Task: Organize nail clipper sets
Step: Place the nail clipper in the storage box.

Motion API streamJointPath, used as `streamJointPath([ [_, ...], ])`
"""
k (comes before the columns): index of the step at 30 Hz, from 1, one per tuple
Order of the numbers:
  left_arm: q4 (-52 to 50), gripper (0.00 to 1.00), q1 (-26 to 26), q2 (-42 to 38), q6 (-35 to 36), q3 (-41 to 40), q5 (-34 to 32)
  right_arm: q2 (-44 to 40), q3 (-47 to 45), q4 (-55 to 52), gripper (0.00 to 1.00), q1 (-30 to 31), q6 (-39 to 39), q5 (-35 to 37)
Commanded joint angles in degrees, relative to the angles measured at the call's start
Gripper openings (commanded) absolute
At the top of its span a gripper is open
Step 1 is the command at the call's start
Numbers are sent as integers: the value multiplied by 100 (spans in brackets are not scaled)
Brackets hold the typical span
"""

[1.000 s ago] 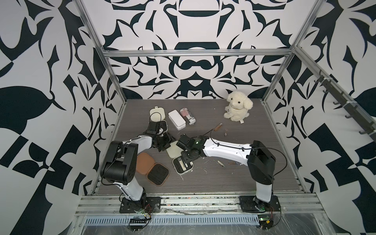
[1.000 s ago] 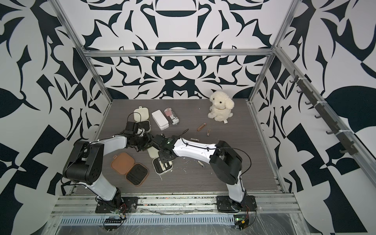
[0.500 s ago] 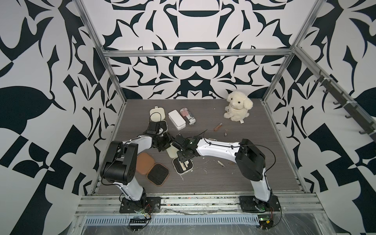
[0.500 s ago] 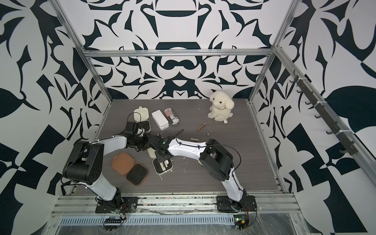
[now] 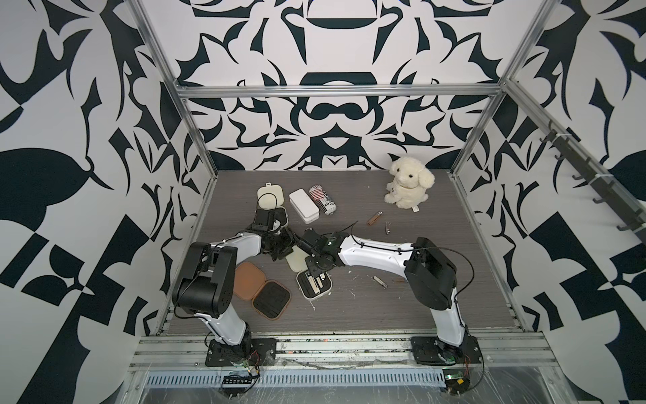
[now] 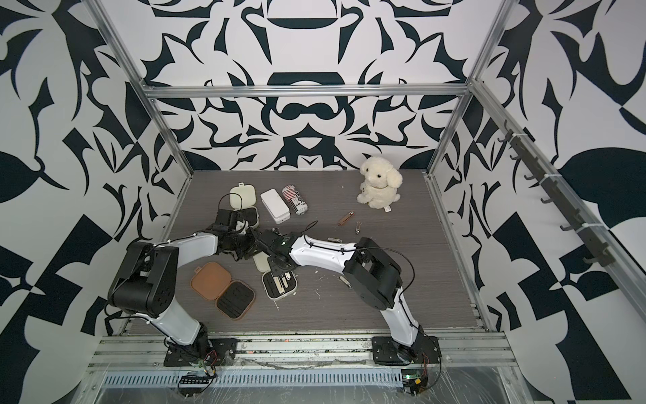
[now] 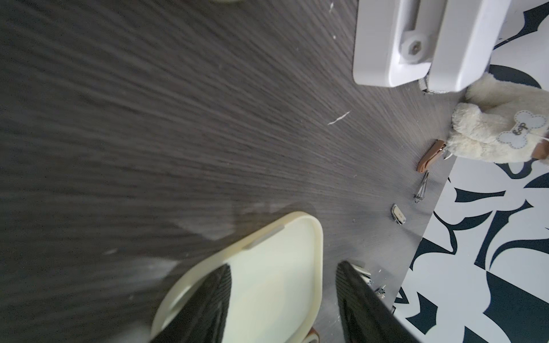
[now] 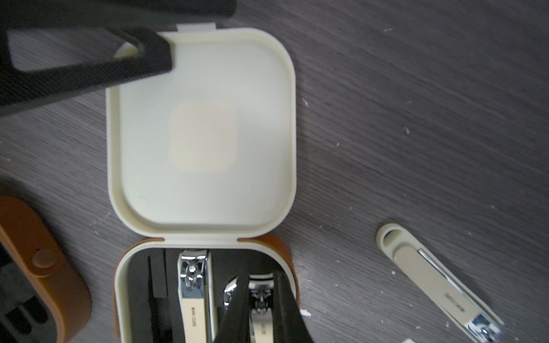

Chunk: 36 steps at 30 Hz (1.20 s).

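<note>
An open cream case lies mid-table, lid (image 8: 205,130) flat and black slotted base (image 5: 314,285) nearer the front. My right gripper (image 8: 261,279) reaches into the base, shut on a small metal clipper (image 8: 261,300) in its slot, beside a second clipper (image 8: 191,291). My left gripper (image 7: 283,267) stands open over the lid (image 7: 267,282), with one finger (image 8: 133,59) on its corner. The tan-brown case (image 5: 262,286) lies open to the left. Another cream case (image 5: 269,197) sits at the back, partly under the left arm.
A cream clipper (image 8: 436,285) lies loose right of the open case. A brown clipper (image 5: 374,218) and a small metal one (image 5: 388,229) lie further back. A white box (image 5: 303,206), a striped can (image 5: 322,199) and a plush dog (image 5: 409,182) stand at the back.
The right arm's elbow has swung left, and its gripper has stayed over the cream case's base. The left arm has not moved.
</note>
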Motion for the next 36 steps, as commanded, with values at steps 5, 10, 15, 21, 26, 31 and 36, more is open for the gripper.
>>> streamJointPath([
  [5, -329, 61, 0, 150, 43, -190, -191, -108, -202, 64, 6, -9, -15, 77],
  [10, -346, 61, 1, 157, 43, -181, -204, -178, -344, 101, 6, -1, 38, 66],
  [15, -373, 61, 0, 161, 34, -179, -254, -261, -399, 44, 5, 54, 56, 60],
  [21, -452, 61, 1, 170, 39, -151, -323, -308, -386, -218, 5, 103, 80, -2],
  [26, -488, 61, 1, 186, 32, -141, -384, -359, -496, -304, 5, 147, 139, -54],
  [31, -496, 61, 1, 188, 16, -150, -420, -398, -651, -296, 5, 195, 229, -81],
  [36, -470, 61, 1, 208, 17, -166, -401, -381, -701, -243, 5, 201, 269, -90],
])
